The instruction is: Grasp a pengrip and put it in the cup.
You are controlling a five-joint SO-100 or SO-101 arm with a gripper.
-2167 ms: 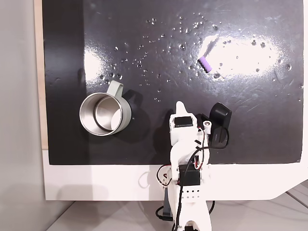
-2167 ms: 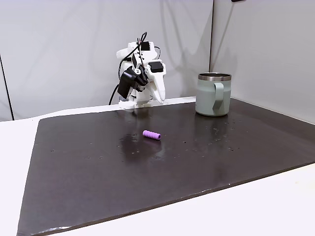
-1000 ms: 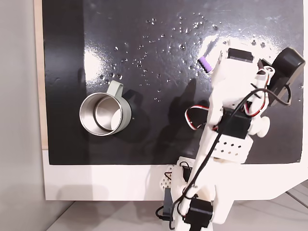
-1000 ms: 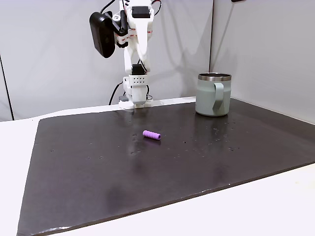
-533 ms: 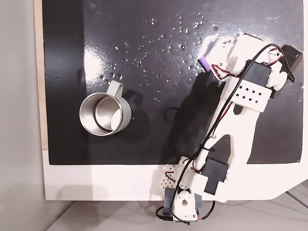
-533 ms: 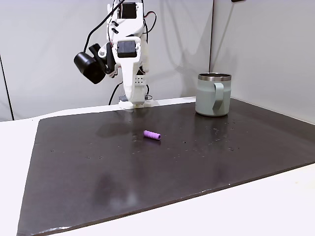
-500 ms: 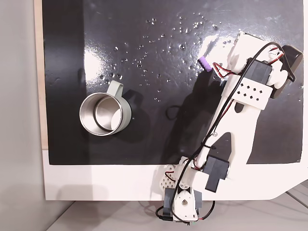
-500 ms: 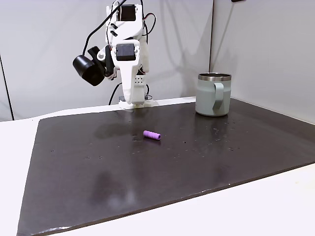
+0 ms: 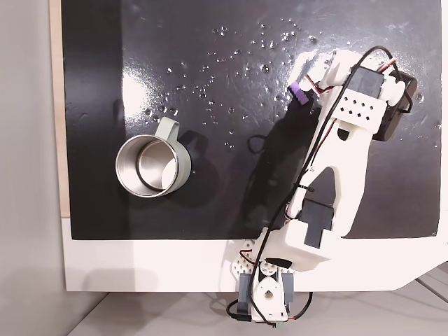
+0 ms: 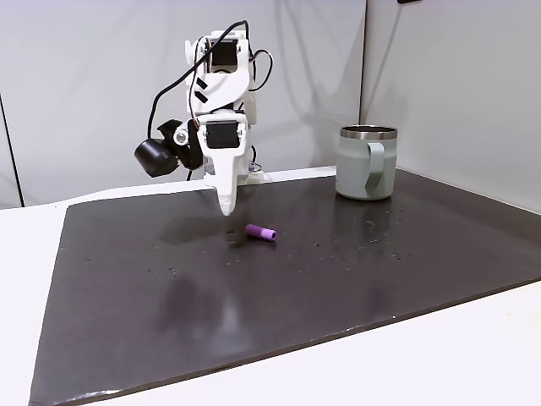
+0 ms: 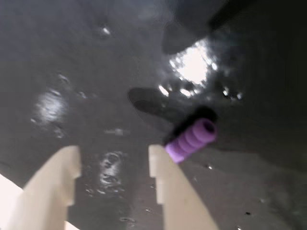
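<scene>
1. Right now I have the gripper (image 11: 114,160) hanging above the black mat (image 10: 355,279) on the table (image 10: 473,355), its two pale fingers (image 11: 60,167) spread apart with nothing between them.
2. From the wrist view, the pengrip (image 11: 191,140) lies outside the gap, just off the tip of the finger on the right of that view, so I judge it misses the opening to that side.
3. Its long axis runs diagonally in that view, from lower left to upper right, with the open end pointing up and right.
4. In the fixed view from the side, the pengrip (image 10: 261,232) lies flat on the mat, a little to the right of and lower in the picture than the fingertip (image 10: 226,207).
5. From above, the purple piece (image 9: 299,92) peeks out at the left edge of the arm's head.
6. I judge the next move calls for shifting toward the pengrip and turning to cross its axis.
7. Meanwhile the cup (image 9: 151,166) stands upright, well apart.
</scene>
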